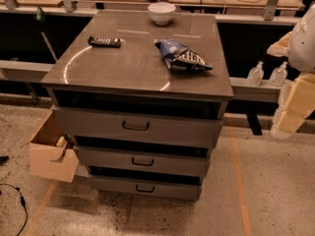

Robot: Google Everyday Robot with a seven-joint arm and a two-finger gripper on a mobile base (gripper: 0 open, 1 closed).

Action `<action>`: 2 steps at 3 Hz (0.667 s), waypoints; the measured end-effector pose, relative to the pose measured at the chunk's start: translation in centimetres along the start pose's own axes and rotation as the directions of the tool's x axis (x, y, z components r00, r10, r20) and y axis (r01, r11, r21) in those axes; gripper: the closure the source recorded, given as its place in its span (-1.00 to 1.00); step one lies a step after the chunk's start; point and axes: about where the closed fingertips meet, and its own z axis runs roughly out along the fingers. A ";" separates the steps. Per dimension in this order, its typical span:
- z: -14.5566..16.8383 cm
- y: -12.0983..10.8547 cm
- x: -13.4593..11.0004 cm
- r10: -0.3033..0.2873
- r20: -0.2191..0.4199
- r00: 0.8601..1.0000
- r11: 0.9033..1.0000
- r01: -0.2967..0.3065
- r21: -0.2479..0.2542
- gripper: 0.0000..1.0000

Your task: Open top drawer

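The top drawer [98,122] is the widest grey front of the three, just under the cabinet's grey top [128,68]. Its dark wire handle [135,126] sits at the centre of the front. A dark gap shows between the front and the top. My gripper [295,102] is the pale cream and white shape at the right edge of the view. It hangs well to the right of the cabinet, well above the top drawer's height, and touches nothing.
Two narrower drawers [142,161] [145,188] lie below. On top are a white bowl [161,13], a dark wrapped snack bar and a blue snack bag [182,56]. A light wooden box [49,154] sits at the cabinet's left. Two clear bottles [256,74] stand behind.
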 end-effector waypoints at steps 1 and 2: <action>0.0 0.0 0.0 0.000 0.000 1.000 1.000 0.000 0.000 -1.00; 0.1 0.3 -0.5 -0.007 0.063 0.998 1.000 0.006 0.018 -1.00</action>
